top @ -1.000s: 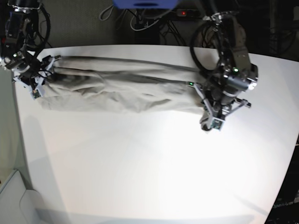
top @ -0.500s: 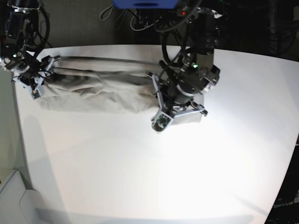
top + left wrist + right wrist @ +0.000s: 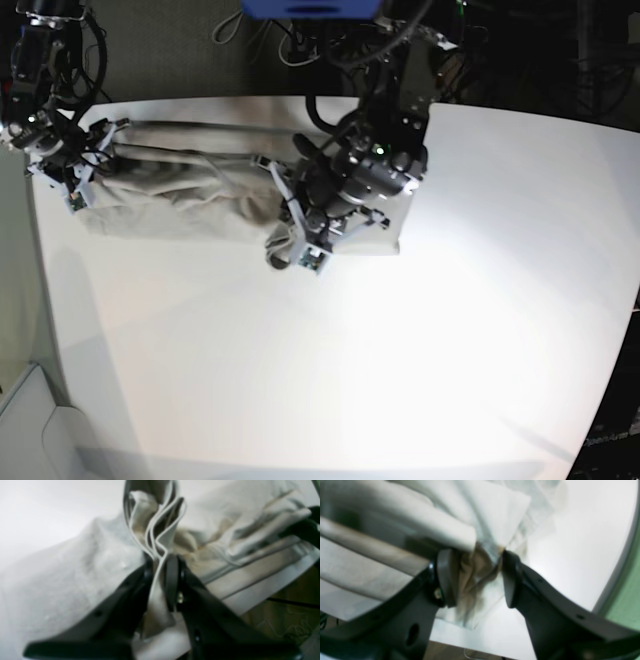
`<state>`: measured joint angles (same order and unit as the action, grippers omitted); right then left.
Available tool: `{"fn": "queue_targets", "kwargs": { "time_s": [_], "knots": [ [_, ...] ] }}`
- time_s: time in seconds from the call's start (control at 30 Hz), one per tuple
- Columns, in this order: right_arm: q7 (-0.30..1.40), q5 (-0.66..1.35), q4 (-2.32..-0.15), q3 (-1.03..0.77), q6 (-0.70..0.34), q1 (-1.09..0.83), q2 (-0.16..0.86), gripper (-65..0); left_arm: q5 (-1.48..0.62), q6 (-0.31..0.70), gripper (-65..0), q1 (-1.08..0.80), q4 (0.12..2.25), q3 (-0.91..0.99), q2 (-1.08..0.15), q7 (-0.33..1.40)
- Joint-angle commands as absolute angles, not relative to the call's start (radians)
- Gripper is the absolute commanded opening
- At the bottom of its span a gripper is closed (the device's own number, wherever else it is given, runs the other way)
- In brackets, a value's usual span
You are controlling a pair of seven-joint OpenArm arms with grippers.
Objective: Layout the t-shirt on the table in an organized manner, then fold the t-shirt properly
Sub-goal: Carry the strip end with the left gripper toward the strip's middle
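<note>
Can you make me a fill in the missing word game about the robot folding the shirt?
1. The left gripper is pinching the ____.
2. The t-shirt lies on a white ____.
3. The right gripper is part open over a bunch of cloth near the table's ____.

Missing words: t-shirt; table; edge

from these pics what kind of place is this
Probably a robotics lab or test cell: a bare white table, loose cables and a power strip behind it, and a t-shirt as the practice item.
</note>
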<state>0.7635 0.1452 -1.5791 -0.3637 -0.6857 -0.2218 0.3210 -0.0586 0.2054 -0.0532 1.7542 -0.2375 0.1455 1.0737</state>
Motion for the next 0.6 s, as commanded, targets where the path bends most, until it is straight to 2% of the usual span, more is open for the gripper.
{"fn": "queue_targets", "kwargs": {
  "time_s": [0.0, 0.3, 0.47, 0.57],
  "knots": [
    [0.759, 0.147, -1.593, -0.371, -0.698, -0.216, 0.338, -36.3, -0.068, 0.186, -65.0, -0.041, 1.765, -0.239, 0.157, 1.055],
    [0.759, 0.147, -1.593, -0.371, -0.698, -0.216, 0.338, -36.3, -0.073, 0.171, -65.0, -0.042, 1.761, -0.291, 0.157, 1.053],
    [0.759, 0.147, -1.593, -0.371, -0.698, -0.216, 0.338, -36.3, -0.073, 0.171, -64.4, -0.044, 1.761, -0.291, 0.157, 0.989],
    [0.759, 0.147, -1.593, -0.371, -0.698, -0.216, 0.338, -36.3, -0.068, 0.171, -58.5, -0.044, 1.761, -0.291, 0.157, 0.99]
  ]
}}
